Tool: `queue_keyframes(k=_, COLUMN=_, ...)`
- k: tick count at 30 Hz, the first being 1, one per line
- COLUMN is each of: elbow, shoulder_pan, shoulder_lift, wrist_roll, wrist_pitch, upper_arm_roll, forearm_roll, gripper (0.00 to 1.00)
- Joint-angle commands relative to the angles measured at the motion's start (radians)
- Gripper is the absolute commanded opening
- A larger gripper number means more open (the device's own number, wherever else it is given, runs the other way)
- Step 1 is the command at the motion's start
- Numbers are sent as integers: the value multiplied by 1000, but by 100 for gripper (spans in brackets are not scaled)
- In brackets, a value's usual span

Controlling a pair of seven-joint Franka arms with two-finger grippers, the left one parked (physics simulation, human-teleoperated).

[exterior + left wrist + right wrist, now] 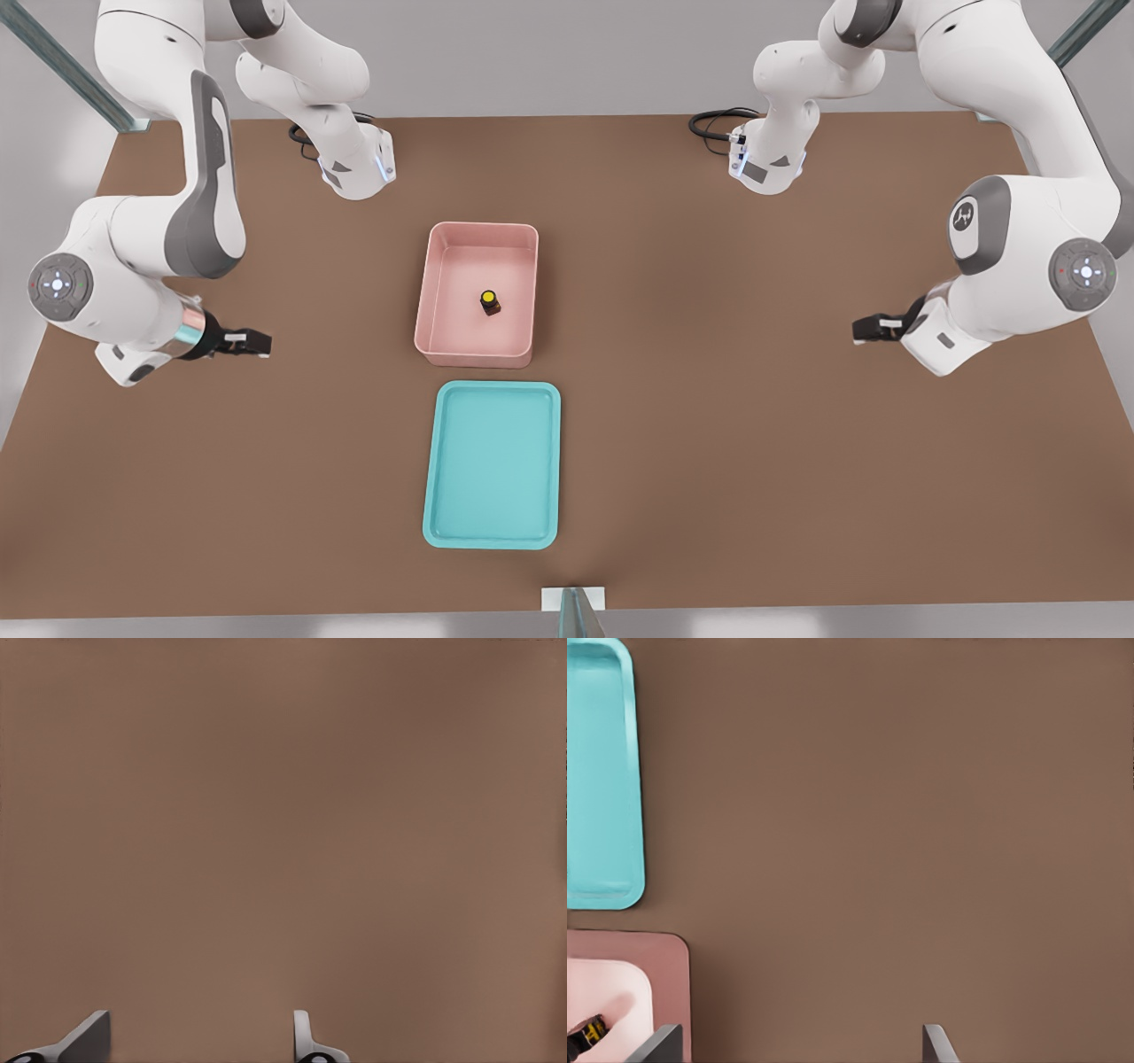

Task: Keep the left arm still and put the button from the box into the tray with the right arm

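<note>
Button [490,301] sits upright in the box [438,266], cap up; gripper [251,343] spread, over at 9 o'clock.

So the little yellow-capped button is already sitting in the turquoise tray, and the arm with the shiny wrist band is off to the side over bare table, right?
Not quite. In the front view the button stands inside the pink box; the turquoise tray holds nothing. The rest is right: the gripper hangs over the bare table at the front view's left, open.
</note>
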Motion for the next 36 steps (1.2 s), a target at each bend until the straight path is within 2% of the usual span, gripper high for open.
queue_keyframes(k=1, elbow=0, shoulder_pan=3, shoulder_lift=0, wrist_roll=13, wrist_pitch=77, upper_arm_roll=0, forearm_roll=1, gripper=100)
queue_keyframes(k=4, elbow=8, shoulder_pan=166, shoulder_lift=23, wrist_roll=155, wrist_pitch=77, upper_arm_roll=3, forearm_roll=2, gripper=100)
queue_keyframes(k=6, elbow=11, shoulder_pan=314, shoulder_lift=38, wrist_roll=388, wrist_pitch=92, upper_arm_roll=3, forearm_roll=2, gripper=100)
queue_keyframes(k=8, elbow=-1, shoulder_pan=370, shoulder_lift=74, wrist_roll=533, wrist_pitch=130, upper_arm_roll=4, forearm_roll=2, gripper=100)
queue_keyframes(k=10, elbow=-212, shoulder_pan=399, shoulder_lift=14, wrist_roll=615, wrist_pitch=343, upper_arm_roll=4, forearm_roll=16, gripper=100)
queue_keyframes(k=13, elbow=-383, shoulder_pan=454, shoulder_lift=-83, wrist_roll=766, wrist_pitch=428, upper_arm_roll=4, forearm_roll=18, gripper=100)
queue_keyframes(k=16, elbow=-489, shoulder_pan=523, shoulder_lift=-123, wrist_roll=951, wrist_pitch=506, upper_arm_roll=14, forearm_roll=18, gripper=100)
queue_keyframes(k=19, elbow=-508, shoulder_pan=611, shoulder_lift=-92, wrist_roll=1106, wrist_pitch=574, upper_arm_roll=14, forearm_roll=13, gripper=100)
queue_keyframes(k=26, elbow=-511, shoulder_pan=690, shoulder_lift=35, wrist_roll=1186, wrist_pitch=679, upper_arm_roll=17, forearm_roll=15, gripper=100)
queue_keyframes(k=31, elbow=-655, shoulder_pan=706, shoulder_lift=42, wrist_roll=1185, wrist_pitch=890, upper_arm_roll=18, forearm_roll=15, gripper=100)
queue_keyframes(k=36, elbow=-661, shoulder_pan=726, shoulder_lift=74, wrist_roll=1188, wrist_pitch=922, upper_arm_roll=17, forearm_roll=15, gripper=100)
